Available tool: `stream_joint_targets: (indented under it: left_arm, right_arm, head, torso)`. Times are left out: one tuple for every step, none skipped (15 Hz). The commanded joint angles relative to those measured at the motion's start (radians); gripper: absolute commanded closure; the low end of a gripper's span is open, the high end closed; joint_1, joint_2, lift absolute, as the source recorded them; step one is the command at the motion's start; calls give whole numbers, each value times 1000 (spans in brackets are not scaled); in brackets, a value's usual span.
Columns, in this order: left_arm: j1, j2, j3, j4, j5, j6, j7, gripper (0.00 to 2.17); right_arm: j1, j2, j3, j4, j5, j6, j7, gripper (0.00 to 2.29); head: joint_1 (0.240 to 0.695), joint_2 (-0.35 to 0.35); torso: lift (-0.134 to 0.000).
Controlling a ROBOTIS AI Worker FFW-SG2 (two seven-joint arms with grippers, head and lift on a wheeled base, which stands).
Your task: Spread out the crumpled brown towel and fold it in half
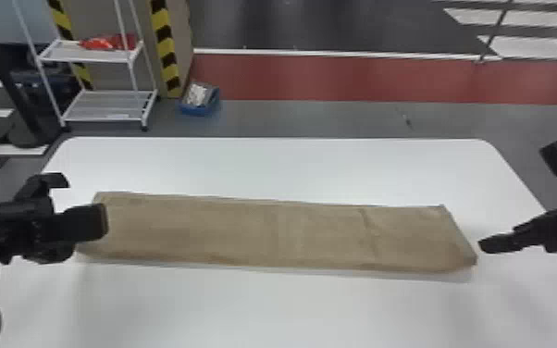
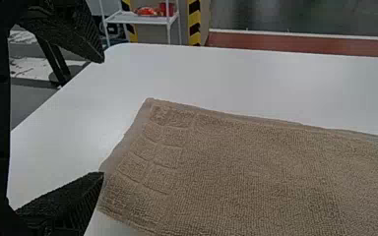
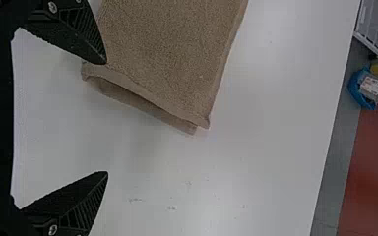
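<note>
Well, a folded brown towel (image 1: 268, 233) and, beyond, a possibly labelled packet (image 3: 374, 85).

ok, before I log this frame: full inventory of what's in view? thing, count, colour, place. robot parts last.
towel: 1, brown, folded in a long strip across the table
table: 1, white, under the towel
rack: 1, white, floor beyond the table, left
bundle: count unclear, red, rack's upper shelf
striped strips: 2, yellow and black, by the rack
container: 1, blue, pale contents, floor right of the rack
floor band: 1, dark red, beyond the table
poles: at least 2, black, far left
slats: several, white, top right
left gripper: 1, black, open, at the towel's left end
right gripper: 1, black, open, near its right end
</note>
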Motion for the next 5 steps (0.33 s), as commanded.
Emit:
stream_joint_targets:
  left_arm:
    - [6, 0, 3, -4, 0, 0, 0, 70]
    - [9, 0, 3, -7, 0, 0, 0, 70]
    - [10, 0, 3, -10, 0, 0, -2, 70]
    - [12, 2, 4, -12, 0, 0, -2, 70]
    - [12, 3, 4, -12, 0, 0, -3, 70]
  right_arm:
    - [6, 0, -1, -7, 0, 2, 1, 83]
    - [11, 0, -3, -11, 0, 2, 1, 83]
    - [14, 0, -3, -14, 0, 2, 1, 83]
    - [15, 0, -4, -16, 0, 5, 1, 83]
    - [17, 0, -4, -20, 0, 5, 1, 83]
  head:
    - [695, -43]
    - [695, -43]
    - [695, -42]
    - [695, -42]
    - [695, -43]
  torso:
    - [-124]
    - [-124]
    - [-124]
    - [-124]
    - [-124]
